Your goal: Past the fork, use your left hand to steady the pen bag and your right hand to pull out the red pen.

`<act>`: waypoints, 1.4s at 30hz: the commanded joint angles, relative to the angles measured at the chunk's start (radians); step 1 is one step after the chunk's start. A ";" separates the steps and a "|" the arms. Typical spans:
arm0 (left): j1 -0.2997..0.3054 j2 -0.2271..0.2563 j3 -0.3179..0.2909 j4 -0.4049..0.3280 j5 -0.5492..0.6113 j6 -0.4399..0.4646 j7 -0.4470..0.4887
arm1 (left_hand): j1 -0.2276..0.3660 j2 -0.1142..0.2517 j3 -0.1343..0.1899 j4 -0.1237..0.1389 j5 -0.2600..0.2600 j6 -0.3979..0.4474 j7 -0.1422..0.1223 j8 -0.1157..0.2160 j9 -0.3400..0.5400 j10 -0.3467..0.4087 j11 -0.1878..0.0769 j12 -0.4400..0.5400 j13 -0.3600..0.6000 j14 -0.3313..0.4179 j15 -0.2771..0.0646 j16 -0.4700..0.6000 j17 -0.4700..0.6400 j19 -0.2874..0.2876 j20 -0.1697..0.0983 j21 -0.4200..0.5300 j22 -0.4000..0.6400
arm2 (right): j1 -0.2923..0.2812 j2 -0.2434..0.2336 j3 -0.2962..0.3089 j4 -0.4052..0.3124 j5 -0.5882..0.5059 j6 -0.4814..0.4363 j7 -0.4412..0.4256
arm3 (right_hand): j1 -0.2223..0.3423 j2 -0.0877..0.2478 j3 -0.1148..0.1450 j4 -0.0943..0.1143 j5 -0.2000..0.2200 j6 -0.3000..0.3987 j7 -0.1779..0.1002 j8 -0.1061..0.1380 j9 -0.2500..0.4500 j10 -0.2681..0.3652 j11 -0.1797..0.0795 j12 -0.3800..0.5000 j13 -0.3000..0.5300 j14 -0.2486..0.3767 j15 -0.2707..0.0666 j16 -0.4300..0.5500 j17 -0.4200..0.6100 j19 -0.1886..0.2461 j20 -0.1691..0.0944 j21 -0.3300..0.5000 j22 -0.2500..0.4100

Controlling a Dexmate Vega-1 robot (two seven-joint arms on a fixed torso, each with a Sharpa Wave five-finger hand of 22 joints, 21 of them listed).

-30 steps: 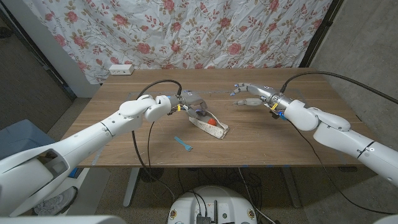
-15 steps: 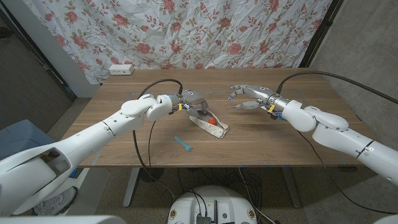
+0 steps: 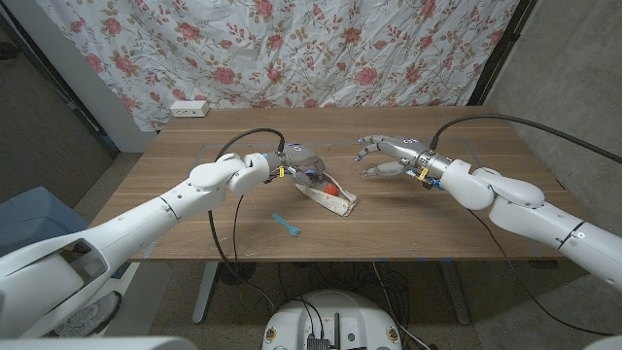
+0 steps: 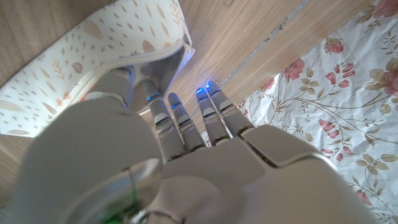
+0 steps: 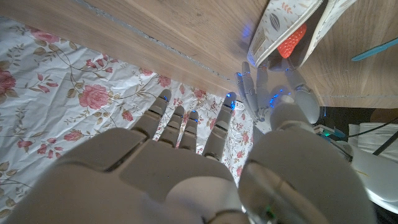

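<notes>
The cream patterned pen bag [image 3: 331, 200] lies mid-table, past the blue fork [image 3: 287, 226]. Its mouth gapes and the red pen [image 3: 331, 191] shows inside. My left hand [image 3: 302, 166] holds the bag's far left end. In the left wrist view its thumb and one finger [image 4: 148, 93] sit on the bag [image 4: 74, 68], while the other fingers reach straight past it. My right hand [image 3: 385, 155] hovers open to the right of the bag, fingers spread, holding nothing. The right wrist view looks over my right hand [image 5: 186, 162] at the bag [image 5: 277, 22], the pen [image 5: 292, 40] and the fork [image 5: 379, 50].
A white power strip [image 3: 190, 108] lies at the table's far left corner. A floral curtain [image 3: 321, 49] hangs behind the table. Bare wood lies to the right of the bag and along the front edge.
My right hand has moved left, toward the bag, with its fingers still spread. The left hand and the bag have barely moved.
</notes>
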State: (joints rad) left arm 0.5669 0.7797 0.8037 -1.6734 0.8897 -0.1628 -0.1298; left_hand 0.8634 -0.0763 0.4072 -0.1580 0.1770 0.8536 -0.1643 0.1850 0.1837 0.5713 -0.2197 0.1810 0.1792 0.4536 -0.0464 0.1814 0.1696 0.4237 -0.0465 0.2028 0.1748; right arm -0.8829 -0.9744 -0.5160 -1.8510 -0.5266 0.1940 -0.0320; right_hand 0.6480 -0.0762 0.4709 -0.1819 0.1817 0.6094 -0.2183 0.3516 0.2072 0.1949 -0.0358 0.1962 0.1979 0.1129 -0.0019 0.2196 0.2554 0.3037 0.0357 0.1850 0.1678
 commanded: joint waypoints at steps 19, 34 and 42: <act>0.041 -0.007 -0.028 0.057 -0.106 -0.003 0.076 | -0.012 0.008 -0.021 0.003 -0.001 0.004 -0.004 0.009 0.004 -0.014 0.004 0.000 0.001 -0.028 -0.125 -0.004 0.003 -0.022 0.005 -0.011 0.003 | 0.024 0.027 -0.036 -0.025 -0.127 -0.037 0.029 | 0.041 -0.008 0.003 0.003 0.006 0.012 -0.002 0.006 0.002 -0.004 -0.004 -0.001 0.001 -0.012 -0.005 0.003 -0.001 0.003 0.004 0.002 0.000; 0.025 -0.019 -0.010 0.100 -0.134 -0.017 0.088 | -0.017 0.011 -0.029 0.004 -0.001 0.002 -0.010 0.009 0.003 -0.032 0.004 -0.003 0.001 -0.042 -0.118 -0.005 0.003 -0.038 0.007 -0.014 0.002 | 0.071 0.058 -0.066 -0.048 -0.163 -0.067 0.098 | 0.069 -0.005 0.004 0.007 0.010 0.002 -0.003 0.000 0.002 -0.034 -0.008 -0.009 0.001 -0.043 0.014 -0.005 -0.001 -0.019 0.019 -0.004 0.000; 0.013 -0.022 -0.001 0.114 -0.135 -0.025 0.091 | -0.020 0.011 -0.032 0.004 -0.001 0.001 -0.009 0.008 0.003 -0.033 0.005 -0.001 0.001 -0.043 -0.116 -0.004 0.003 -0.038 0.007 -0.013 0.002 | 0.097 0.071 -0.086 -0.063 -0.190 -0.092 0.145 | 0.087 -0.002 0.005 0.008 0.011 -0.026 -0.003 -0.014 0.000 -0.053 -0.007 -0.012 0.002 -0.060 0.027 -0.007 0.000 -0.028 0.033 -0.004 0.000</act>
State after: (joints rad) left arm 0.5987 0.7655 0.7859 -1.5916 0.7641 -0.1760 -0.0444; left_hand 0.8528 -0.0657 0.3791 -0.1547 0.1770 0.8521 -0.1734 0.1888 0.1836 0.5425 -0.2124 0.1810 0.1768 0.4150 -0.0438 0.1771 0.1696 0.3861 -0.0376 0.1873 0.1748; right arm -0.8190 -0.9221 -0.5783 -1.8968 -0.6750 0.1413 0.0345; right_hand 0.7190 -0.0761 0.4751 -0.1778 0.1856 0.5919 -0.2204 0.3435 0.2052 0.1526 -0.0454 0.1885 0.1978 0.0621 0.0235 0.2144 0.2534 0.2781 0.0611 0.1811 0.1678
